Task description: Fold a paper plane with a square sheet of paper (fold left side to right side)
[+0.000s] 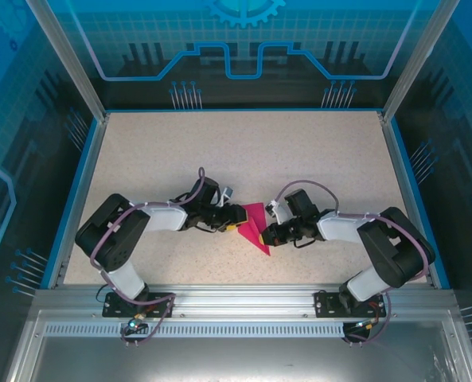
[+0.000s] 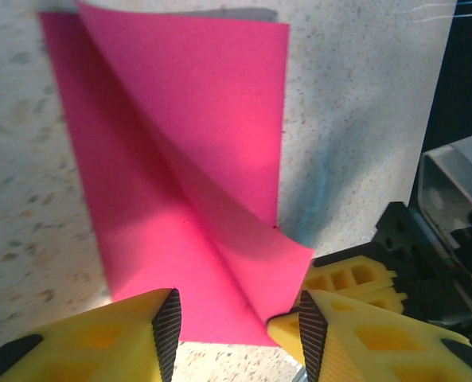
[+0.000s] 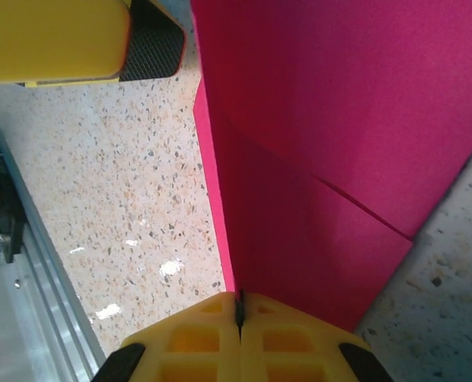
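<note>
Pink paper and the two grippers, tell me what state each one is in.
pink paper, folded into overlapping layers, lying on the table.
left gripper, open, straddling the paper's near corner.
right gripper, shut, at the paper's edge.

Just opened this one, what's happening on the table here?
Both arms meet at a partly folded pink paper sheet lying on the table. The left gripper has its jaws apart around one corner of the sheet. The right gripper has its jaws closed at the opposite side; pinching or pressing, I cannot tell.
</note>
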You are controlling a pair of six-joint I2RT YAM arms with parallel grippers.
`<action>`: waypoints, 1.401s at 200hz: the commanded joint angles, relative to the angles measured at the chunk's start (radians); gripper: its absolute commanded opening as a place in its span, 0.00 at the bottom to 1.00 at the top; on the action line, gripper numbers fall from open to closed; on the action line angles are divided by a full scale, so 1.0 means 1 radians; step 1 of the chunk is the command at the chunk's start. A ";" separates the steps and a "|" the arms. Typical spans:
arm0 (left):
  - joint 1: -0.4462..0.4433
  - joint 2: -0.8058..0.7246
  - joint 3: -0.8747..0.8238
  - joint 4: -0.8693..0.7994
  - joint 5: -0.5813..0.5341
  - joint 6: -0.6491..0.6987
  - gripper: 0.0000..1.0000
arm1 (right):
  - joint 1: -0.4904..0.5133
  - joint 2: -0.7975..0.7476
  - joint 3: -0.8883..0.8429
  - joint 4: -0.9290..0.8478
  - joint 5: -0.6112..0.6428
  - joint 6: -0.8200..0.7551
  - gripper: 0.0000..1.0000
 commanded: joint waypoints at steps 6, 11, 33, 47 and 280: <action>-0.017 0.043 0.042 0.020 0.014 -0.022 0.46 | -0.043 0.009 -0.037 0.077 -0.089 0.051 0.00; -0.019 0.050 0.046 0.020 0.015 -0.022 0.46 | -0.047 0.009 -0.041 0.080 -0.092 0.055 0.00; -0.030 0.071 0.066 0.014 0.015 -0.021 0.45 | -0.069 0.012 -0.058 0.112 -0.121 0.081 0.00; -0.035 0.079 0.077 0.011 0.017 -0.021 0.45 | -0.080 0.020 -0.066 0.130 -0.143 0.095 0.00; -0.059 0.173 0.187 -0.193 -0.089 0.039 0.43 | -0.151 0.106 -0.087 0.223 -0.236 0.177 0.09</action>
